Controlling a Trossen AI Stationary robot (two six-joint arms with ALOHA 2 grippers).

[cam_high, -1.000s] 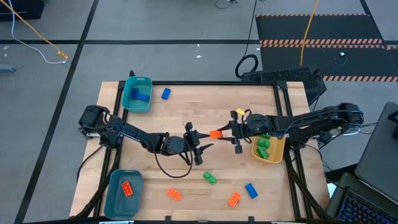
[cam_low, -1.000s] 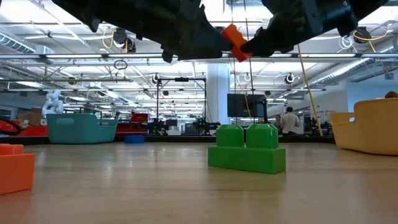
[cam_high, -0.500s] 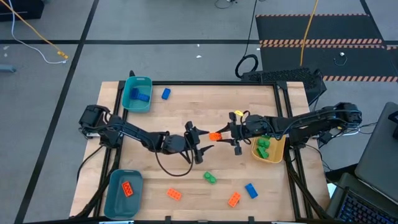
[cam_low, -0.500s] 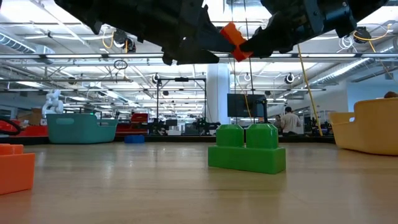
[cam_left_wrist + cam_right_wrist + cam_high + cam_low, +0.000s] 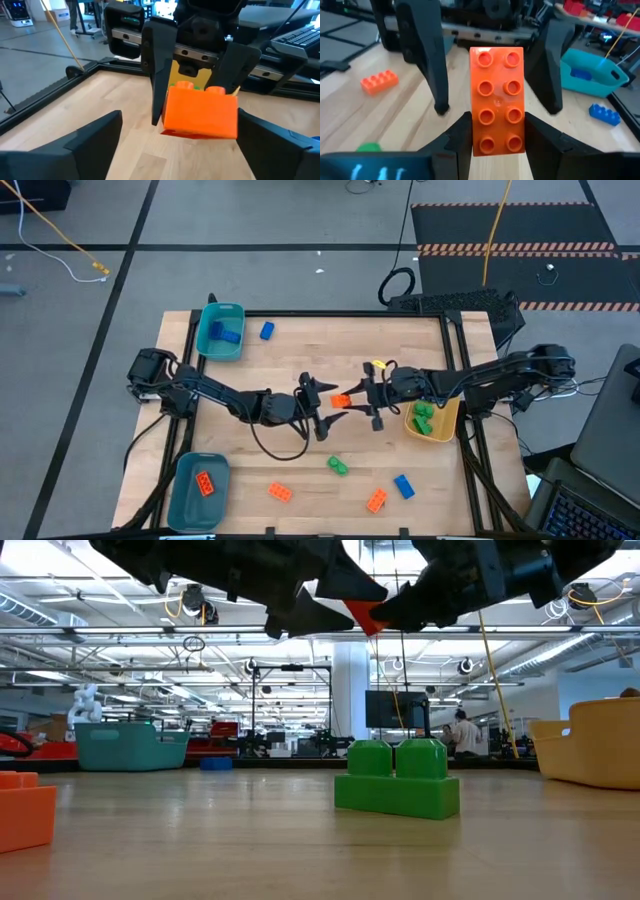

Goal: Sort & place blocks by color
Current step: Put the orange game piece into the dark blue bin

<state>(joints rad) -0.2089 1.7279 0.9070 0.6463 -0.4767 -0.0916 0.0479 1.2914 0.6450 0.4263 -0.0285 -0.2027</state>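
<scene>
While the right hand (image 5: 352, 399) grips the orange block (image 5: 340, 400), its long end points between the left hand's (image 5: 322, 406) wide-open fingers.

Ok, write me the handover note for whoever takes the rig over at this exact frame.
Right gripper: shut on an orange block, held in mid-air over the table's middle.
Left gripper: open, its fingers either side of that block, not gripping.
Done: blue block in the far teal bin, orange block in the near teal bin, green blocks in the yellow bin.
Left: loose blue block by the far bin; green block, two orange blocks and another blue block along the near edge.
</scene>
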